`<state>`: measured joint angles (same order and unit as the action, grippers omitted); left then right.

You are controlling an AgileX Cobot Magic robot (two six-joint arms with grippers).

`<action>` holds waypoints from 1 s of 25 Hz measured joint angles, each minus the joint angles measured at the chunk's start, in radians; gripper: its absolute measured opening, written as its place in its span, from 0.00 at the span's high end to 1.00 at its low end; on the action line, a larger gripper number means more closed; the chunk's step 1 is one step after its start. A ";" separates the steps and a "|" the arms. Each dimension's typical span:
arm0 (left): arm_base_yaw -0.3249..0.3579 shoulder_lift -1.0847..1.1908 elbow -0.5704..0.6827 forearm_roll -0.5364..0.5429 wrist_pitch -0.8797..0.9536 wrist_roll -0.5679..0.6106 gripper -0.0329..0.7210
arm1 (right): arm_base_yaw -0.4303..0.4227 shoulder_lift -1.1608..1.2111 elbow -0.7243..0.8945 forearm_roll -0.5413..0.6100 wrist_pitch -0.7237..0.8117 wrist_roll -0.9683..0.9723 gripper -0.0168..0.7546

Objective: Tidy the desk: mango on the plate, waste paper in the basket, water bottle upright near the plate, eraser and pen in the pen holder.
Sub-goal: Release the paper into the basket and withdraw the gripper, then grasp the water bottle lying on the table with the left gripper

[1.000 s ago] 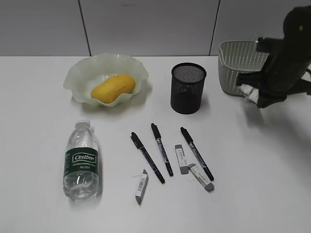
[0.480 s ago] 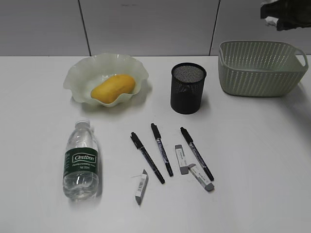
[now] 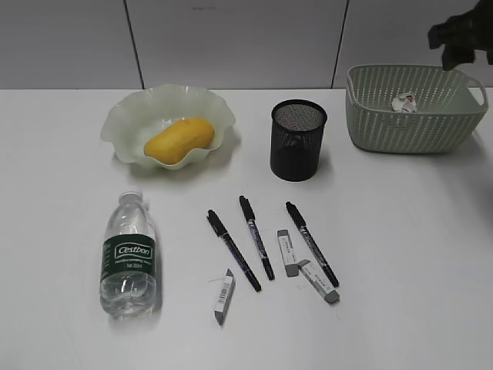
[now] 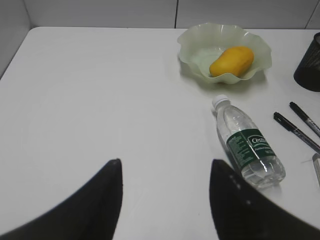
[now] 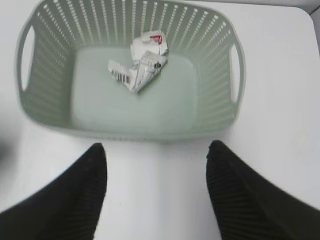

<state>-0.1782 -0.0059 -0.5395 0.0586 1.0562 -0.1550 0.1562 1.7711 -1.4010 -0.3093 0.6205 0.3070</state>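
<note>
The yellow mango [image 3: 179,140] lies in the wavy pale plate [image 3: 131,116]. The crumpled waste paper [image 3: 404,102] lies inside the green basket [image 3: 416,127]; the right wrist view shows the paper [image 5: 140,67] on the basket floor [image 5: 100,105]. The water bottle [image 3: 129,254] lies on its side at front left. Three black pens [image 3: 254,236] and three erasers [image 3: 287,252] lie in front of the black mesh pen holder [image 3: 298,139]. My right gripper [image 5: 156,150] is open and empty above the basket's near side, seen at top right [image 3: 461,35]. My left gripper [image 4: 165,167] is open over bare table.
The bottle [image 4: 246,143], the plate [image 4: 197,47] with the mango [image 4: 231,61] and two pens [image 4: 295,132] show in the left wrist view. The table's left edge [image 4: 12,55] is near the wall.
The right gripper rose from in front of the basket to above it and let go of the waste paper, which now lies in the basket.
</note>
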 joint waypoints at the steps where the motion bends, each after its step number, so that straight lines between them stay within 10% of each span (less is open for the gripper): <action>1: 0.000 0.000 0.000 0.000 0.000 0.000 0.41 | 0.008 -0.067 0.067 0.000 0.000 -0.005 0.36; 8: 0.000 0.000 0.000 0.000 0.000 0.000 0.41 | 0.164 -0.604 0.503 0.081 0.180 -0.042 0.44; 12: 0.000 0.000 0.000 0.000 0.000 0.000 0.41 | 0.248 -0.912 0.666 0.190 0.307 -0.065 0.29; 16: 0.000 0.000 0.000 -0.004 -0.001 0.000 0.41 | 0.258 -1.204 0.754 0.263 0.428 -0.107 0.16; 25: 0.000 0.246 -0.034 -0.095 -0.176 0.119 0.41 | 0.259 -1.633 0.871 0.259 0.464 -0.161 0.23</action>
<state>-0.1782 0.2399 -0.5736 -0.0366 0.8802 -0.0357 0.4152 0.1378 -0.5299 -0.0501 1.0841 0.1461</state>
